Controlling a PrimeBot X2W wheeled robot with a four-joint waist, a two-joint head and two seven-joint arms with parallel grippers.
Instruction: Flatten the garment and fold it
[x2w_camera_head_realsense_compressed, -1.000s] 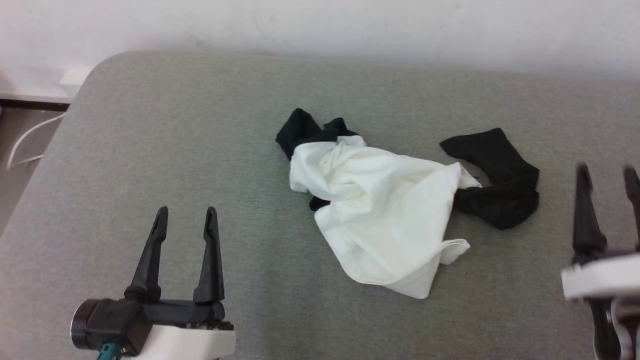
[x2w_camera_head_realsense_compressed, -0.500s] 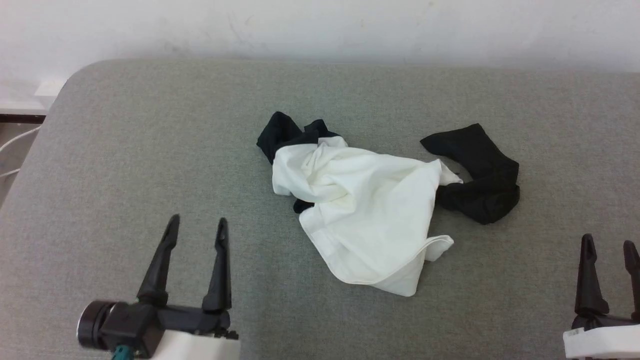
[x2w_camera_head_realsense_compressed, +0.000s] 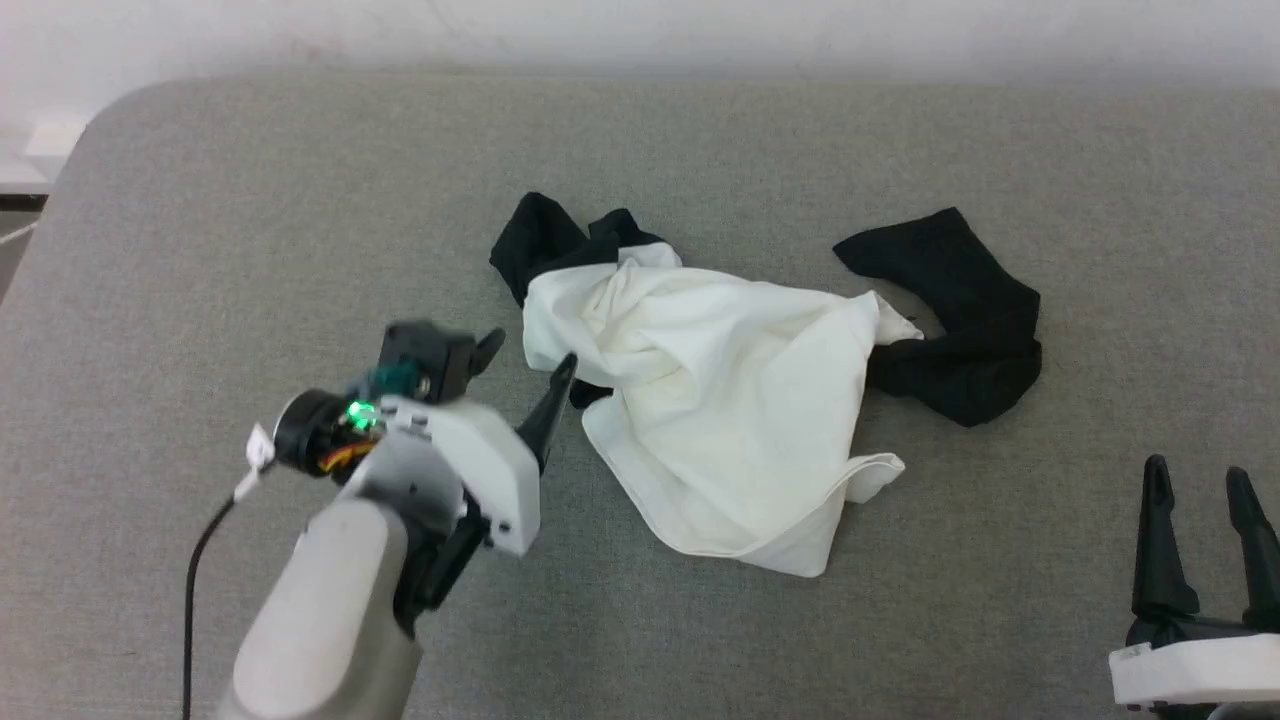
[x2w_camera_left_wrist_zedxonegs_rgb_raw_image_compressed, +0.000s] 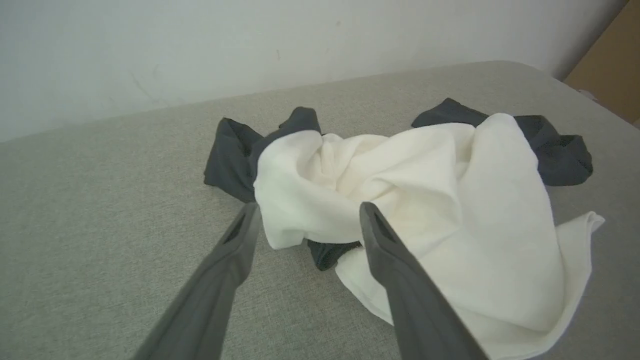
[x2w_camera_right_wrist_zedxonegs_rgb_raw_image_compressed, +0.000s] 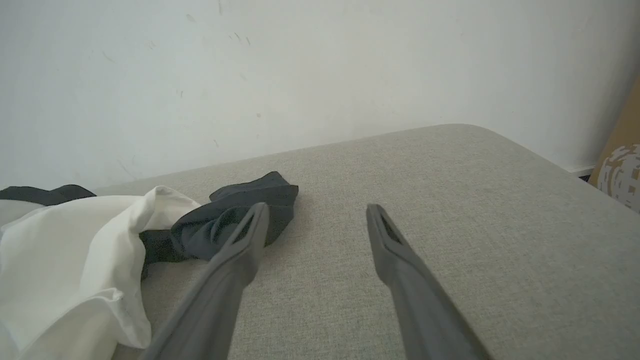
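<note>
Left gripper (x2w_camera_head_realsense_compressed: 531, 351), newly beside crumpled garment (x2w_camera_head_realsense_compressed: 730, 400)

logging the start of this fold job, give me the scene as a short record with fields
garment: crumpled heap on the grey surface, white body bunched, not flattened or folded
black sleeve: lies out at the heap's right side
left gripper: open, its fingers straddling the heap's left fold, contact unclear
right gripper: open, over bare surface, apart from the garment
</note>
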